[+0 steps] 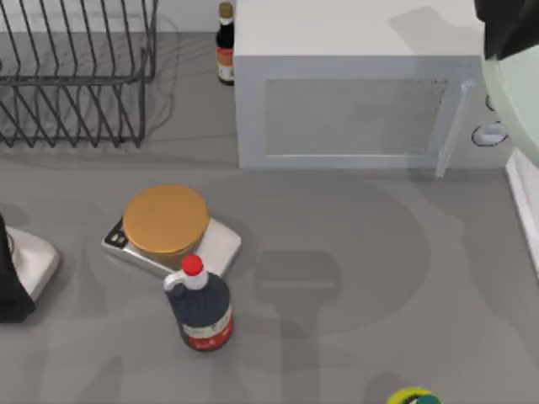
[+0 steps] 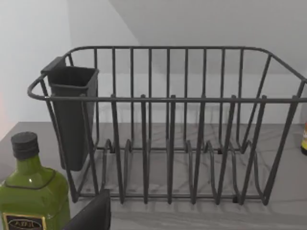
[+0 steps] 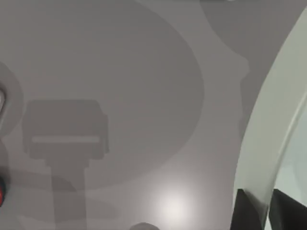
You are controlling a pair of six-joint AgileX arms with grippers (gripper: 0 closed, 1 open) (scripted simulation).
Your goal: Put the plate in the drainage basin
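Note:
The pale mint-green plate (image 1: 515, 93) hangs at the top view's right edge, raised above the table beside the microwave's right end. My right gripper (image 3: 266, 213) is shut on its rim, a dark finger on each face of the plate (image 3: 268, 134). The right arm (image 1: 505, 25) shows dark at the far right corner. Just below the plate, the white rim of the drainage basin (image 1: 524, 206) runs along the right edge. My left arm (image 1: 21, 273) rests at the table's left edge, facing the wire rack.
A white microwave (image 1: 354, 93) stands at the back. At the back left is a dark wire dish rack (image 1: 76, 76) (image 2: 168, 129), with a sauce bottle (image 1: 225, 42) next to it. A scale with a golden disc (image 1: 166, 220) and a dark red-capped bottle (image 1: 202, 307) stand centre-left. A green bottle (image 2: 29, 191) is near the left gripper.

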